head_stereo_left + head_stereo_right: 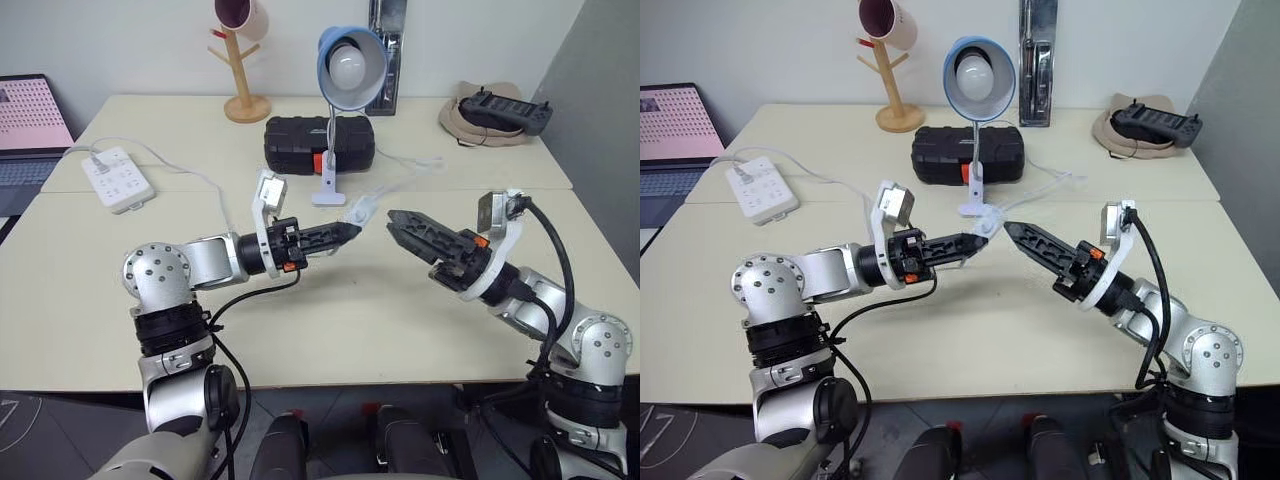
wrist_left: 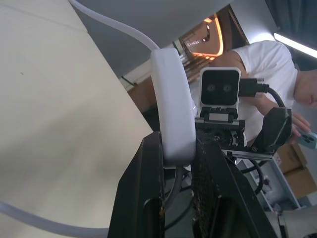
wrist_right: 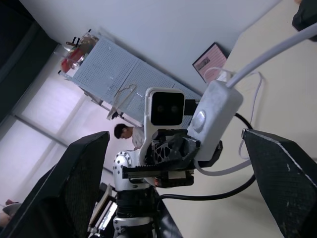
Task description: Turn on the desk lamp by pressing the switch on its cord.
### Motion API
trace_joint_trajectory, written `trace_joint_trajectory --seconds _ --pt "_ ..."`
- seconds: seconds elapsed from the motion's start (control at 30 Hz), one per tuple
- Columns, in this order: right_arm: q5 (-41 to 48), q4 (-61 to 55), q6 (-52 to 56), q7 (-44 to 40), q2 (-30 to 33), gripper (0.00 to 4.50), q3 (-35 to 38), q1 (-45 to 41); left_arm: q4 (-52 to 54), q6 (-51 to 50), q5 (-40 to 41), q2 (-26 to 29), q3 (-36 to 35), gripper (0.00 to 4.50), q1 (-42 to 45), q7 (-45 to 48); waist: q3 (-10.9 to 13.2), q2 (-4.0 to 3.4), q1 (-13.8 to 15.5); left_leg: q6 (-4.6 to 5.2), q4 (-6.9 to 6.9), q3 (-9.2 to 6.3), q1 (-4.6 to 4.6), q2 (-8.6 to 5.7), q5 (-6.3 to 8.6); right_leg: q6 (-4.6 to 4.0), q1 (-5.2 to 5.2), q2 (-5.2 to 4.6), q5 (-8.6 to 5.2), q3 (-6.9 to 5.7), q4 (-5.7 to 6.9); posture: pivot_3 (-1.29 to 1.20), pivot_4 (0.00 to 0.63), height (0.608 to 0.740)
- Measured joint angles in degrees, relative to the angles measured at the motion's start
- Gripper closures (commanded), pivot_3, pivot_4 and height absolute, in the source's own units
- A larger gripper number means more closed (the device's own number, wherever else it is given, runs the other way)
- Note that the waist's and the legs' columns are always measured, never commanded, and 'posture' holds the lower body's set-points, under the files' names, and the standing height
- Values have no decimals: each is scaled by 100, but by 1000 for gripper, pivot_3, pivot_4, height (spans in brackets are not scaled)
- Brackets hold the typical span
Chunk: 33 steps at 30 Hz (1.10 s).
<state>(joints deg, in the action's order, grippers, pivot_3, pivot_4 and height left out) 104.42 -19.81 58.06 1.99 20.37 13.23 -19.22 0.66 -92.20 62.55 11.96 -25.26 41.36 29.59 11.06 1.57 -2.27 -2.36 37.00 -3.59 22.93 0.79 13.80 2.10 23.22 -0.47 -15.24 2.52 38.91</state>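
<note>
1. Left wrist view: the left gripper point(image 2: 178, 198) has its two black fingers clamped on the switch point(image 2: 173, 114), a slim white oblong standing up between them, with the cord point(image 2: 114, 25) running off its far end.
2. From the head camera, the left gripper point(image 1: 340, 235) points sideways toward the right gripper point(image 1: 400, 222), their tips near each other above the table point(image 1: 330, 330), just in front of the lamp's base.
3. Right wrist view: the right gripper's two fingers point(image 3: 74, 183) stand wide apart with nothing between them; the switch point(image 3: 215, 119) sits ahead of them, its small round button facing this gripper.
4. The desk lamp point(image 1: 347, 62) stands upright behind the grippers, blue shade tilted forward, round white bulb showing; the bulb looks unlit, though that is hard to judge.
5. A black case point(image 1: 300, 140) lies just behind the lamp, a white power strip point(image 1: 118, 178) to the left, a wooden mug tree point(image 1: 240, 60) at the back.
</note>
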Motion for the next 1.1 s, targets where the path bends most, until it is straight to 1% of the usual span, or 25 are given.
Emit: trace_joint_trajectory --seconds 0.1,0.27,0.6,0.73,0.77,1.1 --pt "160 4 -130 111 122 0 -225 -35 69 0 165 -37 -10 4093 0 -160 0 0 -2 0 1 1 -2 1 0 3 0 2 -1 2 1 0 150 740" --pt "145 76 -260 108 205 0 -539 -257 100 0 509 -88 -38 4093 -10 -391 0 0 5 0 1 2 0 1 0 4 0 3 -2 3 -1 0 150 740" --pt "77 270 -426 50 317 0 -715 -392 113 35 856 8 18 4093 -327 -523 0 0 19 0 0 4 1 1 0 3 2 1 -2 4 -4 0 150 740" --pt "15 344 -468 -38 304 650 -788 -433 118 145 913 59 70 4093 -353 -526 0 0 32 0 0 5 1 1 0 4 2 2 -2 5 -4 0 150 740" --pt "15 369 -484 -62 299 956 -791 -440 116 151 936 60 72 4093 -352 -536 0 0 35 0 0 6 2 1 0 4 2 2 -2 6 -5 0 150 740" --pt "-43 424 -487 -202 320 3047 -1004 -446 116 173 1566 61 133 4093 -237 -1035 0 0 38 0 -1 5 2 1 0 4 3 1 -2 5 -7 0 150 740"
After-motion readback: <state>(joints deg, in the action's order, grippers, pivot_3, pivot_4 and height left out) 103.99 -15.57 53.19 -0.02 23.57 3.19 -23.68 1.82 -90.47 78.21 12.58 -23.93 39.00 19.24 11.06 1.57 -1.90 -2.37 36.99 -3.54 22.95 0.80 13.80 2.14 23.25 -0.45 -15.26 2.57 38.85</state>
